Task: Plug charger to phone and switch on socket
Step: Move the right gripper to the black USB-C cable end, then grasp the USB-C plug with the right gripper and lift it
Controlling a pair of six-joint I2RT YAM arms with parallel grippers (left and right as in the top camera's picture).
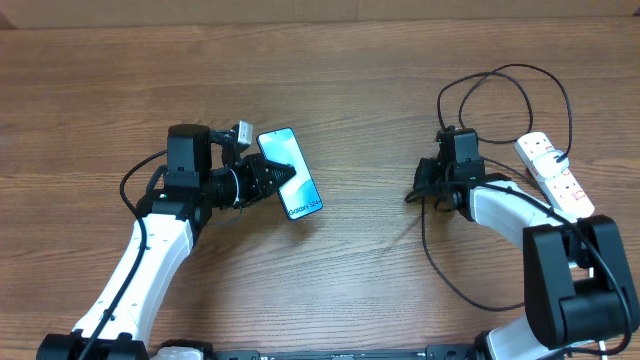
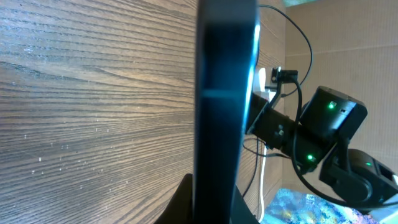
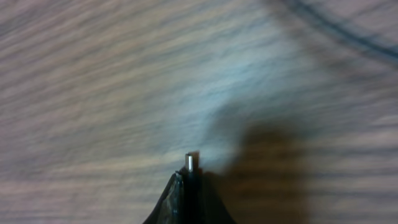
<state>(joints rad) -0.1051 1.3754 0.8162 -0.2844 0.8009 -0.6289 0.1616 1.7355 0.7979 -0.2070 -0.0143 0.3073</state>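
The phone (image 1: pixel 291 172), its light screen reading "Galaxy S24+", is held off the table by my left gripper (image 1: pixel 268 178), which is shut on its lower left edge. In the left wrist view the phone (image 2: pixel 227 93) shows edge-on as a dark upright bar between the fingers (image 2: pixel 208 205). My right gripper (image 1: pixel 416 190) is shut on the charger's plug; its small metal tip (image 3: pixel 190 162) sticks out between the fingers (image 3: pixel 188 186), pointing left toward the phone. The black charger cable (image 1: pixel 500 75) loops behind the right arm. The white socket (image 1: pixel 556 176) lies at the far right.
The black cable also trails in a loop toward the front (image 1: pixel 440 270) under the right arm. The thick white cord (image 2: pixel 261 180) shows in the left wrist view. A wide stretch of wooden table (image 1: pixel 360 120) lies between the two grippers.
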